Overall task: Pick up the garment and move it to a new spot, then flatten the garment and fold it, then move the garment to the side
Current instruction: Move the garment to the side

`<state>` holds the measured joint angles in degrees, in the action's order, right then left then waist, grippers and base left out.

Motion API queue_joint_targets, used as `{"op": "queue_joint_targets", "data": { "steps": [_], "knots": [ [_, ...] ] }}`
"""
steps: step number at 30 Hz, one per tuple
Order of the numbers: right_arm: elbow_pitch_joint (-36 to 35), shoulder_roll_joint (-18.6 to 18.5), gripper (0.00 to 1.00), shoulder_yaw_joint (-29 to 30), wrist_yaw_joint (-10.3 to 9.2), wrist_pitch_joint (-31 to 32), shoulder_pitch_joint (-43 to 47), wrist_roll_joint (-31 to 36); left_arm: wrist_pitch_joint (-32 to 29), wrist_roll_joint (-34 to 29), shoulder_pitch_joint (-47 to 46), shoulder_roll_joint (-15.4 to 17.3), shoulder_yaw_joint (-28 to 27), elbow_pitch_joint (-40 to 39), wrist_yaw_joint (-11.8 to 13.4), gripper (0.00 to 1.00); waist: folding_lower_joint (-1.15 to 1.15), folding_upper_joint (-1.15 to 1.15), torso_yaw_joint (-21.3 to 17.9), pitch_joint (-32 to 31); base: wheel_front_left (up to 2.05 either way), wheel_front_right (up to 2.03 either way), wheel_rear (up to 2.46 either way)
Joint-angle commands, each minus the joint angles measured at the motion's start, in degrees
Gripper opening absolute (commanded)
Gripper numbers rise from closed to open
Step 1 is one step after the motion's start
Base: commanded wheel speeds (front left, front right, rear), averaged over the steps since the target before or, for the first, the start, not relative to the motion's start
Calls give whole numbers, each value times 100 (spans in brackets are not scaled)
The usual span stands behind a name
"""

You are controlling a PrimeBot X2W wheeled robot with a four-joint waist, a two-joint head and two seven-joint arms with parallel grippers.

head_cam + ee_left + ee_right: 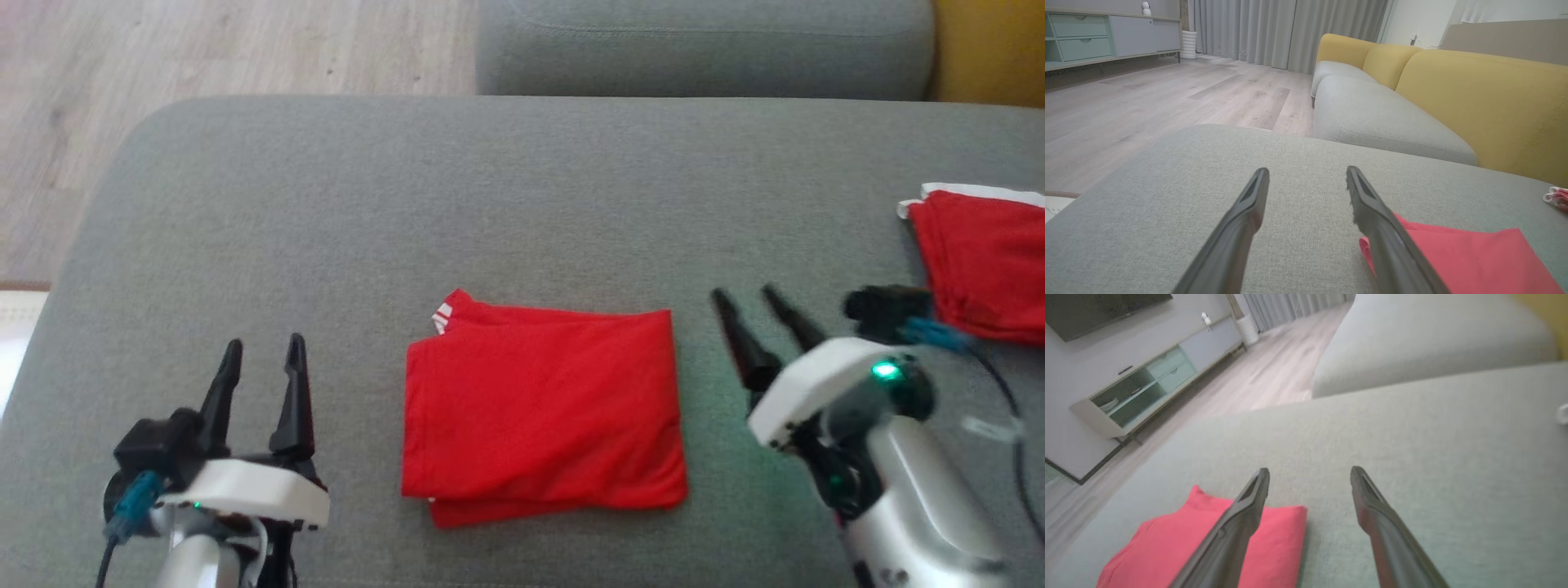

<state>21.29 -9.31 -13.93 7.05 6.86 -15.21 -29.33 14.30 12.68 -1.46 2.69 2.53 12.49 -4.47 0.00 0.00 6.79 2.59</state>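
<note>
Soft even daylight, faint shadows; right wrist view motion-blurred.

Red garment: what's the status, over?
Left gripper open, right gripper open, both empty. Garment folded on cushion between them. Second red cloth far right, not blocking.

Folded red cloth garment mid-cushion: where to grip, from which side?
The folded red cloth garment: probably pinch its right edge, right hand coming low from the right. That edge looks closed and straight; loose layers show at the left corners.
</note>
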Motion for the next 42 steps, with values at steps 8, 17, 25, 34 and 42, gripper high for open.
{"op": "queue_joint_targets", "data": {
  "steps": [8,17,25,34,42],
  "knots": [
    [617,362,100,-65,44,1813,-435,-352,70,152,-415,20,74,-113,79,100,0,0,414,103,0,0,0],
    [1336,502,100,161,44,2859,-395,-354,70,167,-437,19,106,-103,109,100,0,0,693,162,0,0,0],
    [1346,599,0,233,44,2671,-469,-326,70,184,-447,19,132,-82,130,100,0,0,737,181,0,0,0],
    [996,476,0,259,44,1799,-630,-501,70,108,-402,19,94,-112,98,100,0,0,492,92,0,0,0],
    [411,-27,0,526,44,1552,-512,-752,70,82,-399,19,293,-202,11,100,0,0,-253,68,0,0,0]
  ]
}}
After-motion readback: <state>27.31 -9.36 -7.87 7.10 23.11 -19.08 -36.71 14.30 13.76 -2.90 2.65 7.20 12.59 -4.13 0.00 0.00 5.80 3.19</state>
